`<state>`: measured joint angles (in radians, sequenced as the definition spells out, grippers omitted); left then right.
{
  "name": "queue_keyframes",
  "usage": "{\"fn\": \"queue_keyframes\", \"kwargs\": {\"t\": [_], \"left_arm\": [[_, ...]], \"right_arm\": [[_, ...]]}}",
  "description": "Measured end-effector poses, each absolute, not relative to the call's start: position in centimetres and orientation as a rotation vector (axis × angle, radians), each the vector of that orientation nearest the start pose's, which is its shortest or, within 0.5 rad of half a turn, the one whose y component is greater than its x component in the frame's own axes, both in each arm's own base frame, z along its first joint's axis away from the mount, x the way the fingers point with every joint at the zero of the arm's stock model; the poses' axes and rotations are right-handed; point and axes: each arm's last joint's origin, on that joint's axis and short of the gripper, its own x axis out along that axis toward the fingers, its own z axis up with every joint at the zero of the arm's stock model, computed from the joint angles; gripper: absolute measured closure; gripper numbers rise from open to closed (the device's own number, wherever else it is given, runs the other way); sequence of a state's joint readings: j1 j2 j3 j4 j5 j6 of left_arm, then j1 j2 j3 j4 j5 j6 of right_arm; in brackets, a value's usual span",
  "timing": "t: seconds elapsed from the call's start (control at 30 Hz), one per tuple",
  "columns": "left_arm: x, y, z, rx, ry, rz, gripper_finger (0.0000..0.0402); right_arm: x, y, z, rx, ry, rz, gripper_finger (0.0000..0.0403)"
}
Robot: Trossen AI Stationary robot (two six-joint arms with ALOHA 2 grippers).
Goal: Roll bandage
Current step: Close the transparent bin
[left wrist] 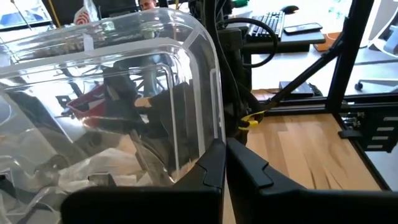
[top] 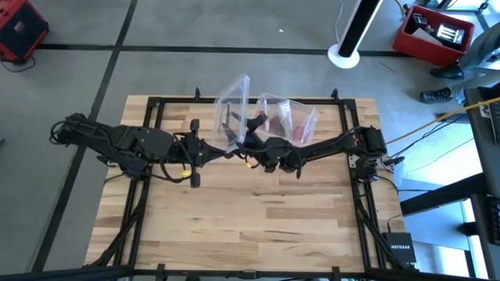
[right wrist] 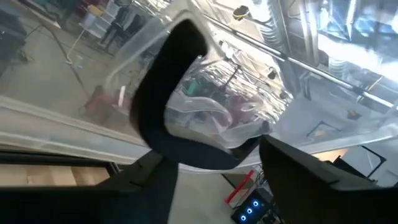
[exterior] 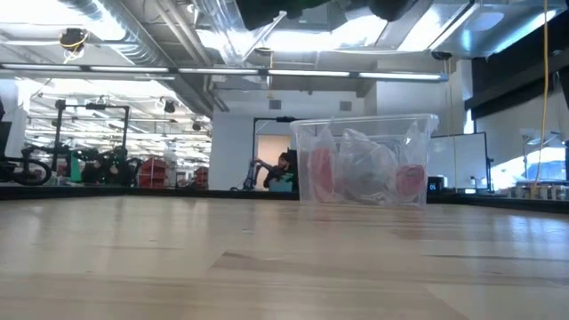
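Observation:
A clear plastic box (top: 287, 117) stands on the table's far middle; it also shows in the low view (exterior: 364, 160). Inside it lie pink bandage pieces (exterior: 318, 173) among crumpled clear wrappers (exterior: 364, 173). My left gripper (top: 226, 144) is shut on the box's clear lid (top: 234, 105), which is held up above the table, left of the box. My right gripper (top: 251, 131) is open right beside the lid, between lid and box. In its wrist view the lid (right wrist: 205, 93) fills the space in front of its fingers. My left gripper pinches the lid's rim (left wrist: 211, 134) between its two fingers, near a rounded corner. The fingers come level from the table's left. The lid stands on edge, tilted, lifted clear of the table and the box. My right gripper: I cannot tell whether its open fingers touch the lid.
The table's near half (top: 250, 226) is bare wood. Black frame bars (top: 148, 117) run along the table's sides and far edge. A white stand (top: 344, 51) and red boxes (top: 433, 31) are on the floor beyond the table.

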<state>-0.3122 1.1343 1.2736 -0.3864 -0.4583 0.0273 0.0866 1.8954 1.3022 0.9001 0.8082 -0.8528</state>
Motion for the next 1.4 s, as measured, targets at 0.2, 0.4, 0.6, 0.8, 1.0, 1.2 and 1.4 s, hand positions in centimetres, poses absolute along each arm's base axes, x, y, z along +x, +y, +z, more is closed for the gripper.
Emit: {"fn": "queue_keyframes", "kwargs": {"t": [0.2, 0.4, 0.6, 0.8, 1.0, 1.2, 1.4], "left_arm": [[22.6, -5.9, 41.2, 0.126, 0.242, 0.143, 0.0401], [22.5, -5.9, 41.0, 0.117, 0.266, 0.141, 0.0401], [22.5, -5.9, 40.9, 0.117, 0.273, 0.14, 0.0401], [22.5, -5.9, 40.9, 0.113, 0.271, 0.143, 0.0401], [22.5, -5.9, 41.0, 0.109, 0.268, 0.145, 0.0401], [22.4, -5.9, 41.0, 0.108, 0.268, 0.144, 0.0401], [22.4, -6.0, 41.0, 0.1, 0.267, 0.143, 0.0401]], "right_arm": [[42.4, 1.6, 29.4, -0.686, 0.049, -0.809, 0.0304], [42.3, 2.5, 29.4, -0.776, 0.073, -0.785, 0.0396], [42.3, 2.6, 29.5, -0.805, 0.077, -0.773, 0.0364], [42.5, 2.8, 29.2, -0.843, 0.075, -0.702, 0.0324], [42.5, 2.8, 29.2, -0.845, 0.064, -0.691, 0.0293], [42.7, 2.7, 30.0, -0.839, 0.034, -0.689, 0.027], [42.8, 2.3, 30.4, -0.884, 0.044, -0.704, 0.0258]]}}
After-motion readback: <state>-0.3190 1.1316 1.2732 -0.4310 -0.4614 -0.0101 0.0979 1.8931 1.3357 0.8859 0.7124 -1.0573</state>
